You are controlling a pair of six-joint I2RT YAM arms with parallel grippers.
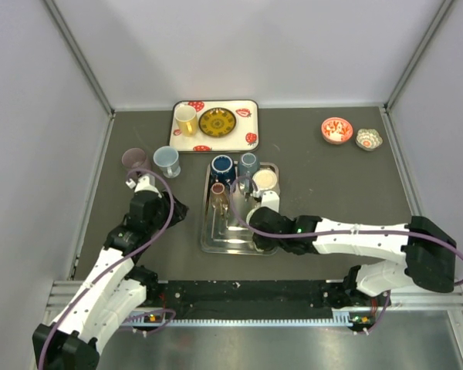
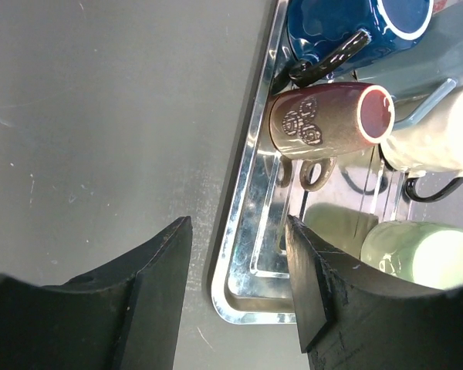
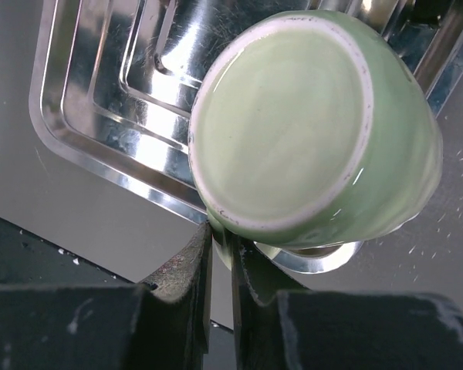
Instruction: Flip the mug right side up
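A light green mug fills the right wrist view with its base turned to the camera, over a corner of the steel tray. My right gripper is shut on the mug's handle, which is pinched between the fingers. The mug also shows in the left wrist view, low on the right above the tray. In the top view my right gripper is over the tray and the wrist hides most of the mug. My left gripper is open and empty, left of the tray.
In the tray stand a brown mug, a dark blue mug, a grey-blue mug and a cream mug. A light blue cup and purple cup stand near my left gripper. A strawberry tray lies behind; two small bowls at right.
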